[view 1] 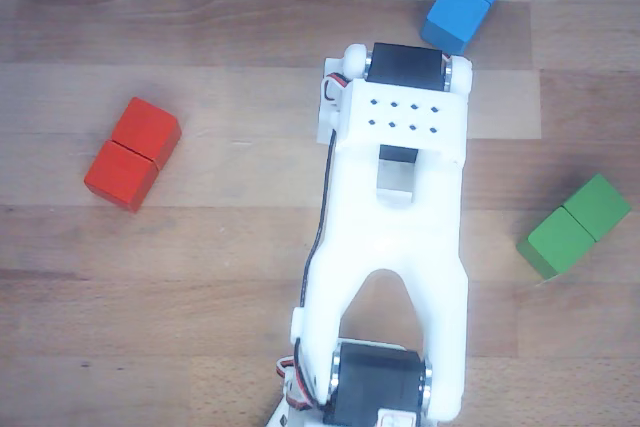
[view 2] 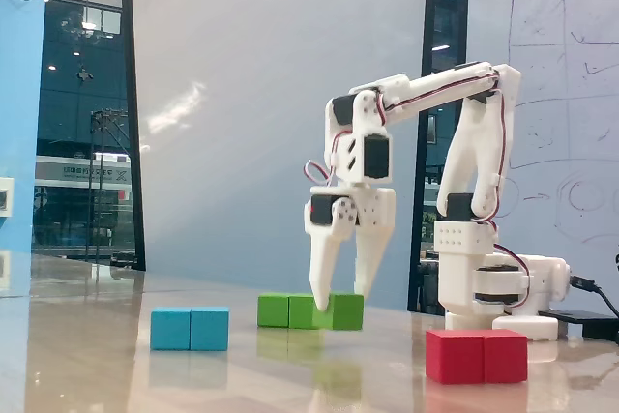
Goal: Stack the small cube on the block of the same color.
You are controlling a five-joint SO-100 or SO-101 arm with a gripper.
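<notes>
The claw (view 2: 338, 303) is clenched on the small cube (view 2: 345, 311), lifted off the worktop (view 2: 116, 374) at 3 o'clock of the green block (view 2: 287, 310); stacking is not yet done.

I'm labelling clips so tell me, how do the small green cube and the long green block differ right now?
The small cube is a single plain piece; the green block is longer, with a seam across its middle. The cube hangs off the table between the fingers of the tool; the block lies flat on the table, untouched. Both share one green.
</notes>
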